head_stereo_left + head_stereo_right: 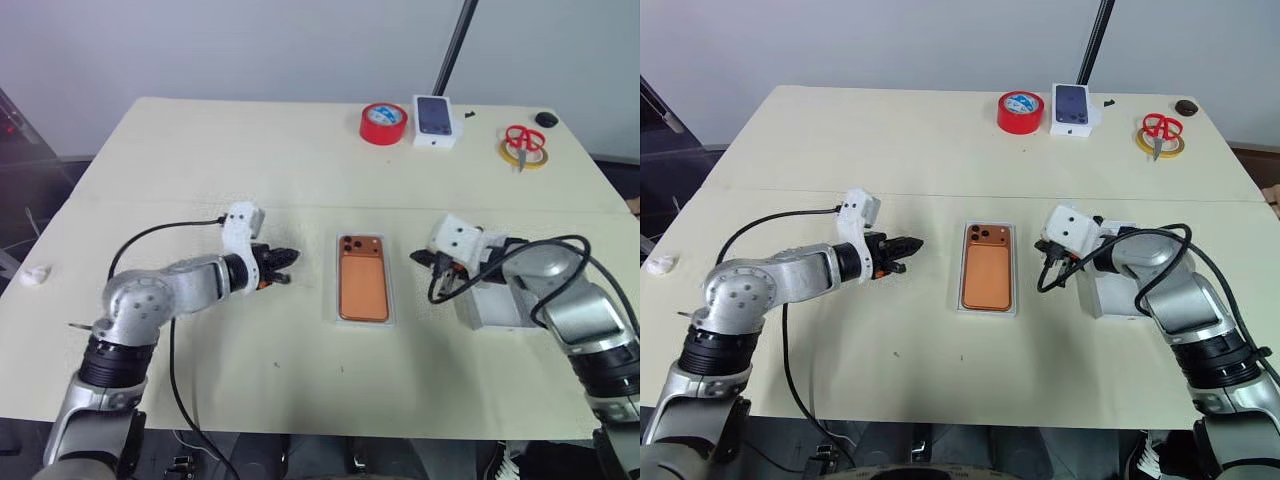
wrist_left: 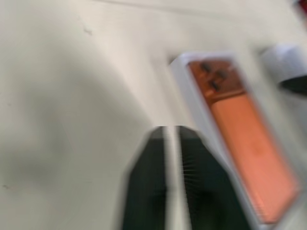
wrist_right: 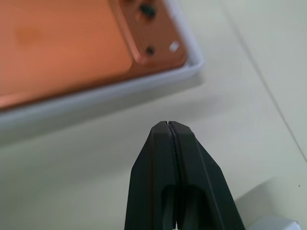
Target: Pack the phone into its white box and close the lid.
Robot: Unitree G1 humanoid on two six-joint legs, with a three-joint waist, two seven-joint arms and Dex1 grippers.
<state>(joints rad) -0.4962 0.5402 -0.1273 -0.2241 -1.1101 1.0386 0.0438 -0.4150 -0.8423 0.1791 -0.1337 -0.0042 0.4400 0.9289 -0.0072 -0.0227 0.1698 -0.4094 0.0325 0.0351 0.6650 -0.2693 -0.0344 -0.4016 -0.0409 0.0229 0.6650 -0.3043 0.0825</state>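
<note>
One step of two is looking done: the phone (image 1: 987, 267) is lying face down in the white box (image 1: 987, 309), camera cluster toward the far side, sitting mid-worktop (image 1: 890, 150) between the two arms. Closing is what is remaining. The lid (image 1: 490, 305) is resting on the worktop just right of the box, partly hidden under the right arm, not yet on the box and not being gripped.

Left gripper (image 1: 908, 243) is hovering just left of the box, apart from it, pointing toward it; its fingers (image 2: 158, 182) are pressed nearly together with only a sliver between them, holding nothing. Right gripper (image 3: 171, 125) is hanging just right of the box near its camera-end corner, fingers (image 3: 192, 163) pressed fully together, empty, not touching box or phone.

Judging from this, the next job is taking up the lid and seating it over the box; the right arm is sitting closest to it.

Red tape roll (image 1: 384, 123), small white box with a phone picture (image 1: 434, 121) and scissors (image 1: 522, 142) are lying at the far edge, well apart.
</note>
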